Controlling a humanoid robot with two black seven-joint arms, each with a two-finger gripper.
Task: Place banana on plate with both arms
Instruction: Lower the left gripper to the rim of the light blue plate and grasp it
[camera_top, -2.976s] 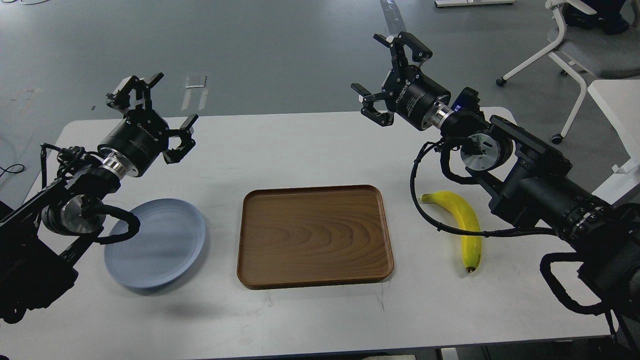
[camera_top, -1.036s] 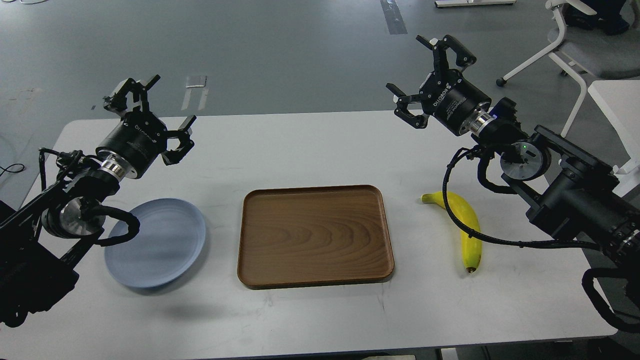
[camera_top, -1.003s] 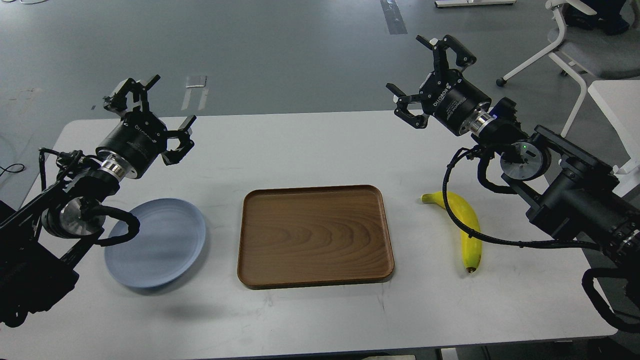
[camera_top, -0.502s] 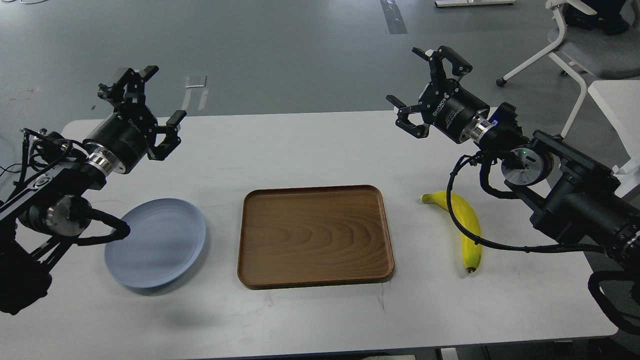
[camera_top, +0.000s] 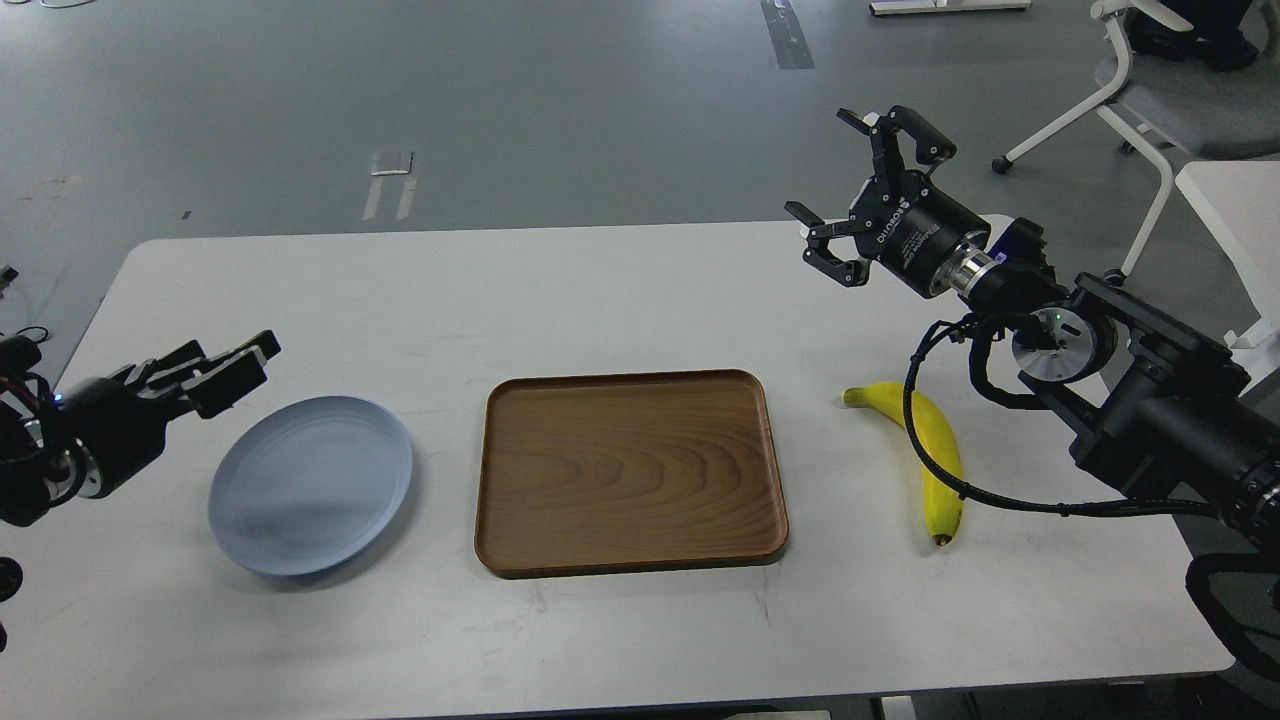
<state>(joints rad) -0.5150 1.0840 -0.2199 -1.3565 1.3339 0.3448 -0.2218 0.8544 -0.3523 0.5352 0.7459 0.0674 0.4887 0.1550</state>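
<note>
The yellow banana (camera_top: 938, 452) lies on the white table at the right, dark tip toward me, with a black cable of my right arm across its middle. The pale blue-grey plate (camera_top: 310, 485) lies empty at the left. My right gripper (camera_top: 858, 192) is open and empty, raised over the table's far right, beyond the banana. My left gripper (camera_top: 235, 362) is raised well above the table at the far left, just beyond the plate's left rim, pointing right. It is seen side-on, so I cannot tell how its jaws stand. It holds nothing that I can see.
A brown wooden tray (camera_top: 630, 470) lies empty between plate and banana. The white table (camera_top: 600, 290) has its far edge behind both grippers. A white office chair (camera_top: 1150, 100) and another white tabletop (camera_top: 1235, 215) stand beyond the right side.
</note>
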